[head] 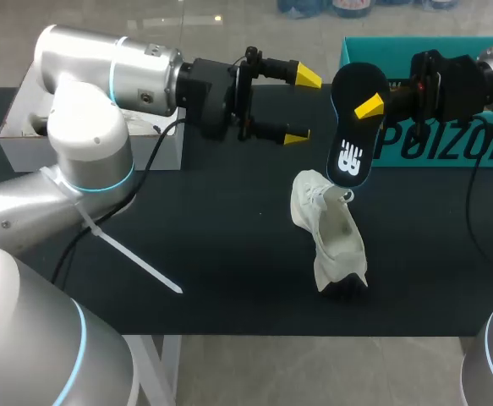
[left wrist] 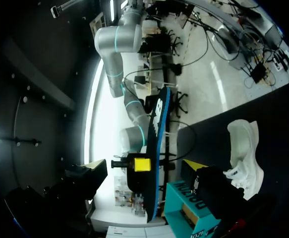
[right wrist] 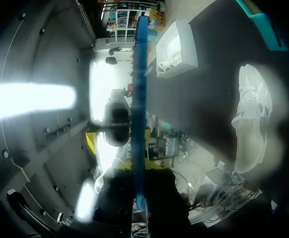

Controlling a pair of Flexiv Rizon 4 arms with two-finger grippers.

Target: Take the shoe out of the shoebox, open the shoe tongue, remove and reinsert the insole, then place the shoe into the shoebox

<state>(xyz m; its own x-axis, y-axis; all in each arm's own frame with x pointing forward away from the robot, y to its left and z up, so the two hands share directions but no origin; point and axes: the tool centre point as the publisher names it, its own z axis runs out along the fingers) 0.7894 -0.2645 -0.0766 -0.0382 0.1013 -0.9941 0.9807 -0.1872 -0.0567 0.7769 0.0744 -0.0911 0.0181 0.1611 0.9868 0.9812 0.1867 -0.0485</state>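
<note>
A black insole [head: 353,127] hangs upright in the air, pinched between the right gripper's [head: 363,100] fingers (both wrist cameras show its blue edge [right wrist: 140,99]). Just beneath, the white shoe [head: 331,237] lies near the table's [head: 229,254] front edge. The left gripper [head: 303,106] hovers beside the insole, fingers spread, empty. The teal shoebox [head: 449,144] stands at the far right corner.

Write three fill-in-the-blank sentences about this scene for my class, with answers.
The right arm's fingers grip the black ___.
The white shoe rests on the ___, outside the teal shoebox.
The left arm's fingers are ___, holding nothing.
Answers: insole; table; open.
</note>
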